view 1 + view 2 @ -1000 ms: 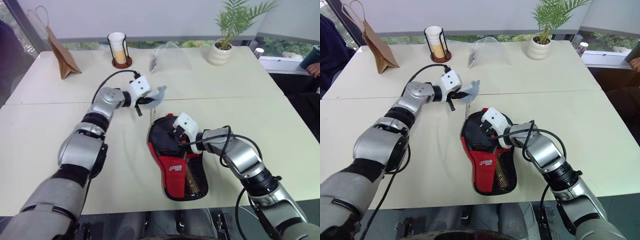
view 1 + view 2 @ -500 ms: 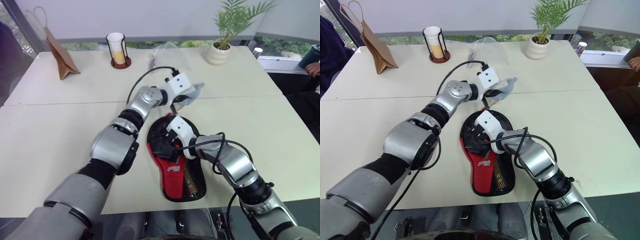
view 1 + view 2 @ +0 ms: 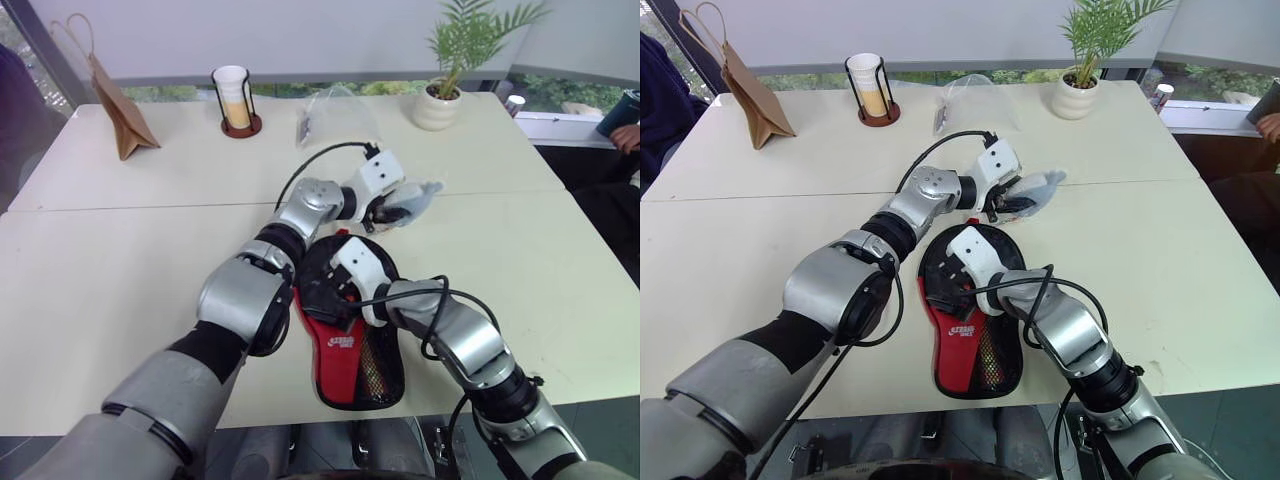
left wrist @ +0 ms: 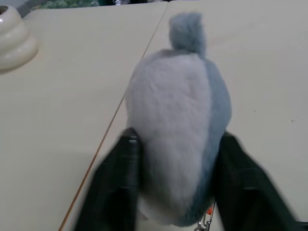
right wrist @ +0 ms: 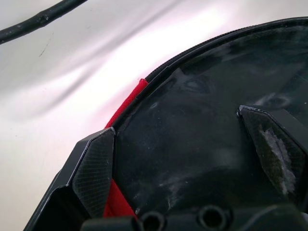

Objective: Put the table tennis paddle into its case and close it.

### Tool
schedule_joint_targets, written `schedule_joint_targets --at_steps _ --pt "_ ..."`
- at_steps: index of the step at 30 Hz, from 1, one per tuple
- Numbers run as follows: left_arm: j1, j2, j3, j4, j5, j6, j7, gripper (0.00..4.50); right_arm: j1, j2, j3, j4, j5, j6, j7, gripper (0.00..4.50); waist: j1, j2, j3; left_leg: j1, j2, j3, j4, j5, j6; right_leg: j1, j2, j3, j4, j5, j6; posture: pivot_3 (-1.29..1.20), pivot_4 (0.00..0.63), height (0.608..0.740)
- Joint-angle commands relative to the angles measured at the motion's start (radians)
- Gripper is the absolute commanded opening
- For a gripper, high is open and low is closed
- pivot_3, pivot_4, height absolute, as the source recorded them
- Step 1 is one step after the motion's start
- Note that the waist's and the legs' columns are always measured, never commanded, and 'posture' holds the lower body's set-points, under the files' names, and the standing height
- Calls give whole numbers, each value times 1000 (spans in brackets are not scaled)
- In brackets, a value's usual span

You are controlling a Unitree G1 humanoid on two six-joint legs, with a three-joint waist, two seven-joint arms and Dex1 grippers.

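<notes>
Right gripper [image 3: 962, 283] sits over the round head of the case [image 3: 970, 320], its two black fingers [image 5: 94, 166] spread wide apart and resting on or just above the glossy black fabric; contact cannot be confirmed. The right wrist view shows the zip edge and a strip of red panel running beside one finger. The case lies flat on the table [image 3: 90, 270], near its front edge, round head away from the robot, red panel and mesh pocket toward the robot. The table tennis paddle cannot be made out as a separate item.

Left gripper [image 3: 398, 211] reaches across above and beyond the head of the case, clear of it. Its fingers [image 4: 120, 183] flank a grey-and-white plush toy [image 4: 175, 130] on both sides; a small metal clasp hangs beneath the toy.

Along the far edge stand a brown paper bag [image 3: 120, 105], a cup in a wire holder [image 3: 236, 98], a clear plastic bag [image 3: 335, 112] and a potted plant [image 3: 445, 85].
</notes>
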Motion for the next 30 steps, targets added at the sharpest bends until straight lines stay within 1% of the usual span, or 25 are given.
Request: schedule_joint_targets --at_steps 1,2,7,11,13,16,18,20,23,25,27,30 --pt "-5 17 -16 -34 25 -24 7 4110 35 -11 79 84 27 40 36 4500 -1 0 0 0 0 0 0 0 0 0 0 0 0 0 0 0 150 734" --pt "-2 23 -14 -35 23 -27 -2 4476 26 -16 75 98 25 30 43 4500 -3 0 0 0 0 0 0 0 0 0 0 0 0 0 0 0 150 734" --pt "-9 66 17 -44 -7 -33 -32 4476 -11 -50 53 145 17 -25 79 4500 -6 0 0 4 0 0 0 0 0 3 0 0 0 0 0 0 150 734" --pt "-7 138 24 -56 -8 -62 -65 4476 -46 -78 10 158 23 -69 110 4500 -7 0 0 5 0 0 0 0 0 4 0 0 0 0 0 0 150 734" --pt "13 197 14 -72 -1 -106 -110 4476 -75 -81 -43 135 47 -80 124 4500 -8 0 0 5 0 0 0 0 0 4 0 0 0 0 0 0 150 734" --pt "45 252 25 -96 -30 -127 -216 4476 -112 -82 -119 102 92 -68 138 4500 -7 0 0 4 0 0 -1 0 0 3 0 0 0 0 0 0 150 734" --pt "95 299 34 -147 -77 -135 -370 4476 -155 -101 -189 51 146 -17 160 4500 -5 0 0 3 0 0 0 0 0 2 0 0 0 0 0 0 150 734" --pt "167 333 30 -244 -129 -125 -515 4476 -193 -144 -253 8 198 19 194 4500 -4 1 1 -1 0 0 0 0 0 -1 -1 1 0 0 0 0 150 734" --pt "239 345 16 -372 -170 -73 -599 4476 -224 -195 -300 7 238 28 221 4500 3 0 1 -5 0 1 0 0 0 -6 -1 1 0 0 -1 0 150 734" --pt "379 361 -9 -648 -235 53 -662 4476 -276 -284 -323 45 232 -14 271 4500 3 1 1 -7 -1 1 0 0 0 -7 -1 1 0 0 -1 0 150 734" --pt "489 375 -35 -879 -282 167 -680 4476 -313 -362 -310 96 207 -82 323 4500 1 2 2 -7 -1 2 0 0 0 -7 -3 3 0 0 -1 0 150 734" --pt "588 385 -72 -1098 -313 287 -645 4476 -353 -442 -249 201 143 -221 391 4500 -2 2 2 -7 -1 2 0 0 0 -7 -3 4 -1 1 -1 0 150 734"
